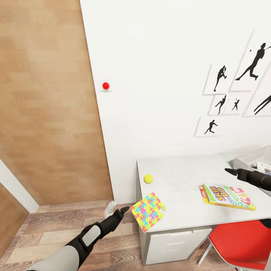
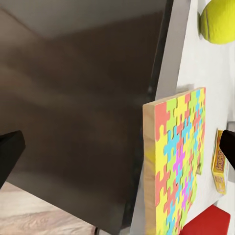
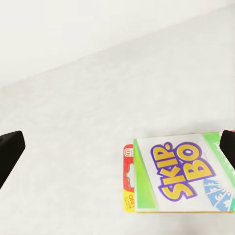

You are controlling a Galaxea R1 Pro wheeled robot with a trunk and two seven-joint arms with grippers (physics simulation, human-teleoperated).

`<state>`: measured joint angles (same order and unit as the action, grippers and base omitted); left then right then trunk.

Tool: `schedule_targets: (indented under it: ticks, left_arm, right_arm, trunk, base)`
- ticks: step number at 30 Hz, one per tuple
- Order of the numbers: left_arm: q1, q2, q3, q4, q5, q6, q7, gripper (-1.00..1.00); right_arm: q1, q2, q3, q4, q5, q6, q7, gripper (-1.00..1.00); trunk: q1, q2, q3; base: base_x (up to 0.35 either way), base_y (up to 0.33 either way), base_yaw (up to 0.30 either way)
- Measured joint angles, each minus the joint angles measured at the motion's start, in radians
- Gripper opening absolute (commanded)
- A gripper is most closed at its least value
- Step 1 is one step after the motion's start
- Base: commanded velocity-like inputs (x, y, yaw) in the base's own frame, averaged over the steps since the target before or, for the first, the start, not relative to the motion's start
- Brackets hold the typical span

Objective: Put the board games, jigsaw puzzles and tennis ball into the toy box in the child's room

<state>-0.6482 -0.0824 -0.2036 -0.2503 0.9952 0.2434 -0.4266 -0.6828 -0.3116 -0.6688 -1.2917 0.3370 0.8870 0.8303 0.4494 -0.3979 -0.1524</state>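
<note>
A colourful jigsaw puzzle (image 1: 148, 211) lies on the front left corner of the white table (image 1: 180, 177), overhanging its edge. My left gripper (image 1: 125, 210) is open just left of the puzzle, below table height; in the left wrist view the puzzle (image 2: 176, 166) stands ahead between the spread fingertips (image 2: 10, 156). The yellow tennis ball (image 1: 148, 178) (image 2: 220, 19) rests near the table's left edge. A Skip-Bo board game (image 1: 227, 196) (image 3: 176, 174) lies flat further right. My right gripper (image 1: 230, 171) hovers open above the table, beyond the game. The grey toy box (image 1: 244, 160) is partly in view at the far right.
A red chair (image 1: 241, 241) stands at the table's front right. White drawers (image 1: 177, 244) sit under the tabletop. A wooden door (image 1: 45, 105) and wood floor (image 1: 56, 226) lie to the left. The white wall behind carries sports silhouettes (image 1: 233, 86) and a red button (image 1: 106, 86).
</note>
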Motion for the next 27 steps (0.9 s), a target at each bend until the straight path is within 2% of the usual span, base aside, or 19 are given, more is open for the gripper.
schedule_targets:
  ticks: [16, 27]
  left_arm:
    - [0.0, -0.003, 0.0, 0.003, 0.001, 0.0, -0.008, 1.0]
    - [0.0, -0.004, 0.0, 0.003, 0.002, 0.0, -0.01, 1.0]
  right_arm:
    - [0.0, 0.001, 0.0, -0.002, 0.0, 0.0, 0.0, 1.0]
    - [0.0, 0.002, 0.001, -0.002, 0.001, 0.0, 0.0, 1.0]
  trunk:
    - [0.0, 0.0, 0.0]
    - [0.0, 0.0, 0.0]
  base:
    - [0.0, 0.0, -0.002]
    - [0.0, 0.0, -0.121]
